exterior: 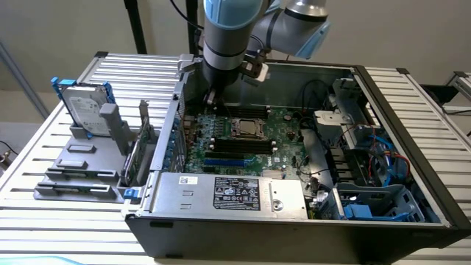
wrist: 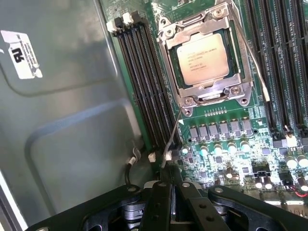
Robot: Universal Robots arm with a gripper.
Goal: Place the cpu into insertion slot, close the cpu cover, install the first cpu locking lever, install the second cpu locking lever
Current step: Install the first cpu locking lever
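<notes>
The cpu (wrist: 202, 60), a pale metal square, lies in the insertion slot (exterior: 248, 128) on the green board. The silvery cpu cover (wrist: 211, 92) is folded down around it as a frame. One thin wire locking lever (wrist: 174, 132) slants away from the socket's corner, and its bent end reaches my fingertips. A second lever (wrist: 251, 55) runs along the socket's other side. My gripper (wrist: 171, 185) is shut, its black fingers pressed together just at the first lever's end; I cannot tell whether it pinches the wire. In the exterior view the gripper (exterior: 209, 98) hangs inside the case near its back wall.
Long black memory slots (wrist: 144, 82) flank the socket, and the grey case wall (wrist: 62, 120) stands close beside my fingers. A grey power supply (exterior: 228, 193) fills the case's front. A hard drive (exterior: 85, 105) stands in a grey holder at the exterior view's left.
</notes>
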